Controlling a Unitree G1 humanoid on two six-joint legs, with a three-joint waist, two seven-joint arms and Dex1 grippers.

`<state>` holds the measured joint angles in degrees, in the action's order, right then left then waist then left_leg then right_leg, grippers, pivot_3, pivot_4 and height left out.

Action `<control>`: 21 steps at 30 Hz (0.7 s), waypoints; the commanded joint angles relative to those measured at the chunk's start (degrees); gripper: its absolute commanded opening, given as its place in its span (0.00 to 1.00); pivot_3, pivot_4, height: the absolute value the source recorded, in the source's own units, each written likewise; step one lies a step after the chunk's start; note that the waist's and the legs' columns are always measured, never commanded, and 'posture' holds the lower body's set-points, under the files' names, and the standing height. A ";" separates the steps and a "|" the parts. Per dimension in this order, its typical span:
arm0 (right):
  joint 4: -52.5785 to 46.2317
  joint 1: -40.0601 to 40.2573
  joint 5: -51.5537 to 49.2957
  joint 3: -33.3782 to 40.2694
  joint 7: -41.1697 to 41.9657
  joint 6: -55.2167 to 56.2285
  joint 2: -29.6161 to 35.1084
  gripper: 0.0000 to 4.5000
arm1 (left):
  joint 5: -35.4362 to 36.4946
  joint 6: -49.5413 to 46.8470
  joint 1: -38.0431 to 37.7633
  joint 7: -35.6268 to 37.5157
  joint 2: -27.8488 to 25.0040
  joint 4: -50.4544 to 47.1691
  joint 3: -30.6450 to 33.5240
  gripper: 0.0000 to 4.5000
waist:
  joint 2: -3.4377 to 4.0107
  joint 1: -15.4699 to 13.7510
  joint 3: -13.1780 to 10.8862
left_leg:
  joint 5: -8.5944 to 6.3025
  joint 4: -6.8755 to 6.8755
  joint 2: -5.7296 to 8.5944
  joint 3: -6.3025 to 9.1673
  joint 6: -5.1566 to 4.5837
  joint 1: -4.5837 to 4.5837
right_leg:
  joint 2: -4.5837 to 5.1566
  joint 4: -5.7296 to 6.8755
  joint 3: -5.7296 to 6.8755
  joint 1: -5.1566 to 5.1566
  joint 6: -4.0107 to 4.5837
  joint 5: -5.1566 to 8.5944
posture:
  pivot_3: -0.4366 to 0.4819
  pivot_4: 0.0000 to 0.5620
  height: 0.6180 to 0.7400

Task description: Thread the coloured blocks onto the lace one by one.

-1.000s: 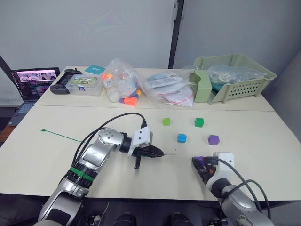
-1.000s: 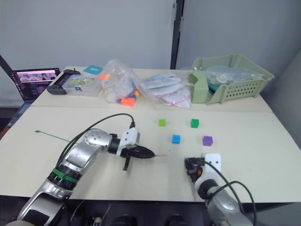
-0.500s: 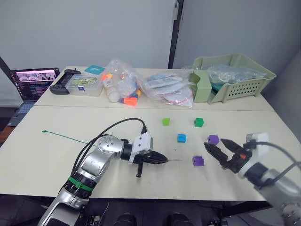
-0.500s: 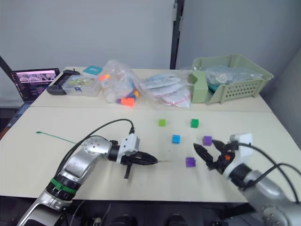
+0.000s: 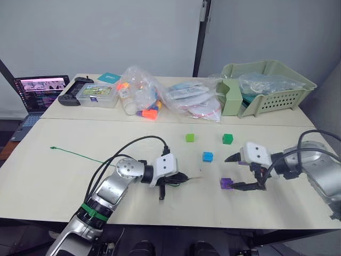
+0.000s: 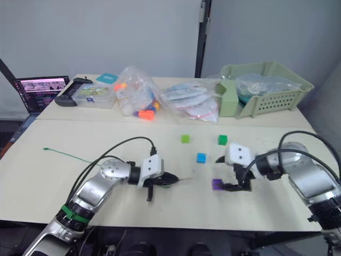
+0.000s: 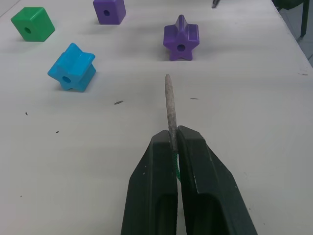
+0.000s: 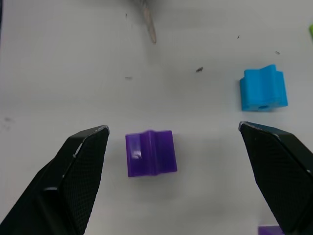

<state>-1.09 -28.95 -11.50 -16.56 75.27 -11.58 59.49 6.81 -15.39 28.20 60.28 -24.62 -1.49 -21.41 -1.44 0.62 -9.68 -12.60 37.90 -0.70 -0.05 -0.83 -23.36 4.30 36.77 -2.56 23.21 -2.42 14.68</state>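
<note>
My left gripper (image 5: pixel 180 177) is shut on the lace's stiff pale tip (image 7: pixel 169 100), which points right toward a purple star-shaped block (image 5: pixel 226 183). The green lace (image 5: pixel 74 154) trails away to the left over the table. My right gripper (image 5: pixel 230 173) is open, one finger on each side of that purple block (image 8: pixel 150 159) without touching it. A blue block (image 5: pixel 207 156), a light green block (image 5: pixel 189 137) and a dark green block (image 5: pixel 228 138) lie farther back. Another purple block (image 7: pixel 109 10) sits just beyond the right gripper.
At the back stand a pale green basket (image 5: pixel 266 85), clear bags of toys (image 5: pixel 141 96), a clear box (image 5: pixel 96 96), a black controller (image 5: pixel 74 87) and a laptop (image 5: pixel 40 92). The table's front edge (image 5: pixel 176 217) is close to both grippers.
The right gripper let go of the purple block, which now lies on the table. It opened, rose a little, and now straddles the block. The left gripper shifted slightly right.
</note>
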 commanded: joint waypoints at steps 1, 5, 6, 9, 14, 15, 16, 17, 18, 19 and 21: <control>1.31 -0.72 3.46 -0.93 0.88 1.77 -1.27 1.00 | -0.11 -0.72 0.89 -0.91 0.54 -1.50 0.20 0.00 | 0.00 -0.04 0.00 | 0.00 0.00 -0.01 0.01 0.00 0.01 | -0.01 0.02 0.01 -0.01 0.00 0.00 | 0.48 0.27 1.00; 0.68 0.75 5.06 -0.49 0.26 -0.09 -2.00 1.00 | -0.19 -1.11 1.46 -1.27 1.01 -1.25 0.07 0.00 | 0.00 -0.03 0.00 | 0.00 0.00 -0.01 0.03 0.00 0.00 | 0.01 0.06 0.01 0.01 0.01 0.00 | 0.48 0.27 1.00; 0.18 1.27 5.49 -0.50 0.07 -0.58 -1.96 1.00 | -0.20 -1.15 1.56 -1.28 1.12 -1.16 -0.04 0.00 | 0.00 -0.03 0.00 | 0.00 0.00 -0.01 0.03 0.00 0.00 | 0.02 0.06 0.01 0.01 0.01 0.00 | 0.48 0.27 1.00; -1.41 2.46 5.72 0.00 -0.88 -2.41 -2.52 1.00 | -0.34 -1.15 2.23 -1.24 1.68 -0.38 -0.38 0.00 | 0.00 -0.11 0.00 | 0.00 0.00 -0.01 0.03 0.00 0.02 | 0.02 0.07 0.01 0.00 0.01 -0.01 | 0.48 0.27 1.00; -4.17 3.87 5.05 1.47 -2.19 -5.65 -3.14 0.82 | -1.05 -0.59 3.16 -0.28 2.35 0.90 -1.89 0.00 | 0.00 -0.01 0.00 | 0.00 0.00 0.01 0.03 0.00 0.04 | 0.01 0.09 0.00 0.00 0.01 -0.01 | 0.48 0.27 1.00; -4.85 4.25 4.97 1.79 -2.49 -6.47 -3.14 0.75 | -1.24 -0.36 3.53 -0.03 2.72 1.44 -2.53 0.00 | 0.00 -0.03 0.00 | 0.00 0.00 0.01 0.03 0.00 0.04 | 0.01 0.10 0.00 0.00 0.01 -0.01 | 0.48 0.27 1.00; -5.47 4.60 4.99 2.05 -2.70 -7.11 -3.17 0.66 | -1.36 -0.26 3.98 0.16 3.15 2.00 -3.04 0.00 | 0.00 -0.03 0.00 | 0.00 0.00 0.01 0.03 0.00 0.05 | 0.00 0.11 0.01 0.00 0.01 -0.01 | 0.48 0.27 1.00; -6.13 4.88 4.94 2.26 -2.89 -7.78 -3.25 0.59 | -1.54 -0.21 4.41 0.27 3.51 2.55 -3.41 0.00 | 0.00 -0.03 0.00 | 0.00 0.00 0.02 0.03 0.00 0.05 | 0.01 0.11 0.01 -0.01 0.01 -0.01 | 0.48 0.27 1.00; -6.62 5.05 4.89 2.45 -3.09 -8.36 -3.39 0.52 | -1.67 -0.19 4.73 0.33 3.75 2.97 -3.59 0.00 | 0.00 -0.04 0.00 | 0.00 0.00 0.03 0.03 0.00 0.04 | 0.02 0.10 0.00 -0.01 0.01 0.00 | 0.48 0.27 1.00; -7.07 5.21 4.80 2.75 -3.42 -9.00 -3.53 0.44 | -2.20 -0.19 5.46 0.22 4.20 3.93 -3.97 0.00 | 0.00 -0.03 0.00 | 0.00 0.02 0.04 0.03 0.00 0.04 | 0.02 0.10 0.00 -0.01 0.01 -0.01 | 0.48 0.27 1.00; -7.69 5.44 4.72 3.26 -4.05 -10.05 -3.76 0.31 | -2.76 -0.23 6.40 0.30 4.79 5.15 -4.47 0.00 | 0.00 -0.09 0.00 | 0.00 0.02 0.05 0.03 0.00 0.04 | 0.02 0.11 0.00 -0.01 0.01 0.00 | 0.48 0.27 1.00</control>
<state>-7.07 -23.47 -5.81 -15.44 71.85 -20.70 55.53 4.49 -16.41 33.31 60.33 -20.29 3.98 -25.95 -1.44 0.53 -9.68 -12.60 37.93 -0.65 -0.02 -0.83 -23.33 4.31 36.88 -2.55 23.20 -2.41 14.68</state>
